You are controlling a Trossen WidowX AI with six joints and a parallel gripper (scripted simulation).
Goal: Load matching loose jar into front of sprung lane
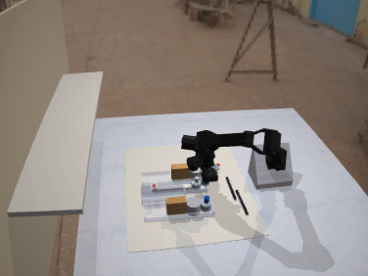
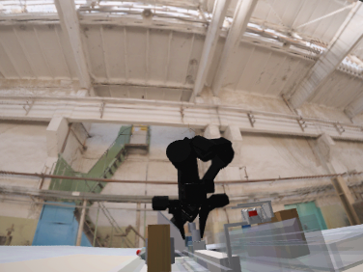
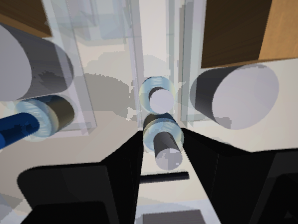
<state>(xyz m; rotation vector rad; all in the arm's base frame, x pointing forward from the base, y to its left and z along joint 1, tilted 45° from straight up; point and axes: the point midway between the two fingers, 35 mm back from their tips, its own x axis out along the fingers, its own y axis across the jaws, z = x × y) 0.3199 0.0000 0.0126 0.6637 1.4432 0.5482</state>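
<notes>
My gripper [image 1: 209, 179] [image 2: 193, 235] [image 3: 161, 133] points down at the front end of the middle, sprung lane. It is shut on a pale glass jar with a grey cap [image 3: 168, 158], held upright. A matching grey-capped jar [image 1: 197, 182] [image 3: 161, 99] stands in the lane [image 3: 154, 30] just behind it. In the wrist view the two jars overlap; whether they touch is unclear. The held jar's base and the low front stop are hidden, so its height over the lane floor cannot be told. The pusher plate is not clearly visible.
A blue-capped jar [image 1: 206, 204] [image 3: 37, 119] and a grey cylinder [image 1: 194, 206] stand in one side lane; another grey cylinder [image 3: 245, 95] stands on the other side. Brown blocks [image 1: 176, 206] [image 2: 159, 247] sit behind them. Black bars [image 1: 242, 202] and a grey wedge block [image 1: 271, 171] lie in front.
</notes>
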